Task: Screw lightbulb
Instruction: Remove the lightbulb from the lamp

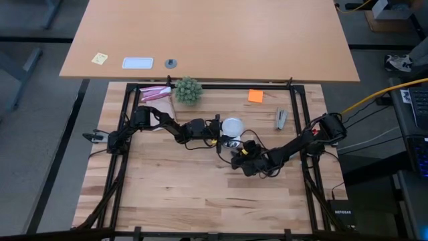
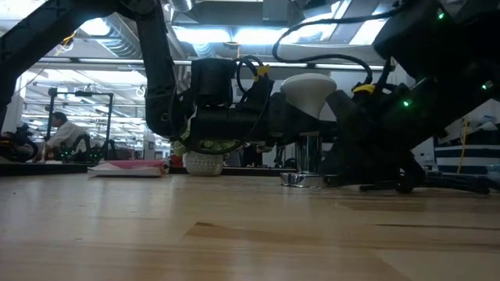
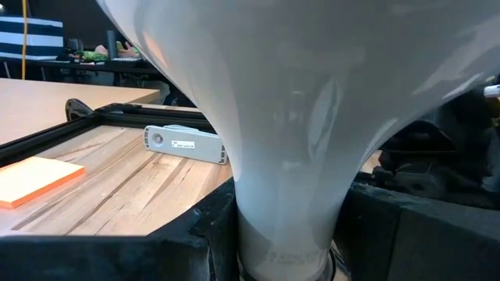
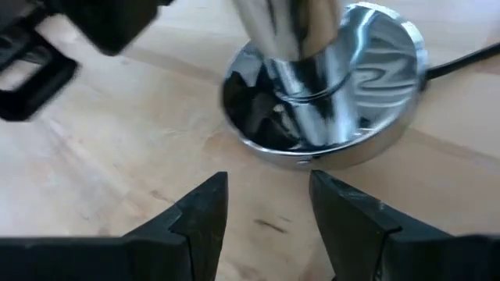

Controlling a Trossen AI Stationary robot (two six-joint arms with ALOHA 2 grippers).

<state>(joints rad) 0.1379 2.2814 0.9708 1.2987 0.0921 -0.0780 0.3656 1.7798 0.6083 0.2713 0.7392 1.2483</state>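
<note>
Lightbulb (image 3: 289, 117) clamped upright in left claw (image 3: 285, 234).

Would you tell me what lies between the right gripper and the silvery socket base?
Only bare wood separates the right gripper from the socket base, per the right wrist view.

Pale wooden table (image 1: 200, 194) of jointed planks, matt, with visible grain. Smooth white lightbulb (image 3: 312, 101), softly glossy, narrowing to a duller grey neck. Mirror-bright chrome socket disc (image 4: 367, 117) with polished metal stem, reflecting its surroundings. Matt black fingers (image 4: 195, 218) on right gripper (image 4: 266, 211), plastic-looking. Orange paper pad (image 3: 35, 179), flat and matt. Smooth light-brown laminate desk (image 1: 214, 33) beyond. Black metal frame (image 1: 294, 114) edging the planks.
</note>
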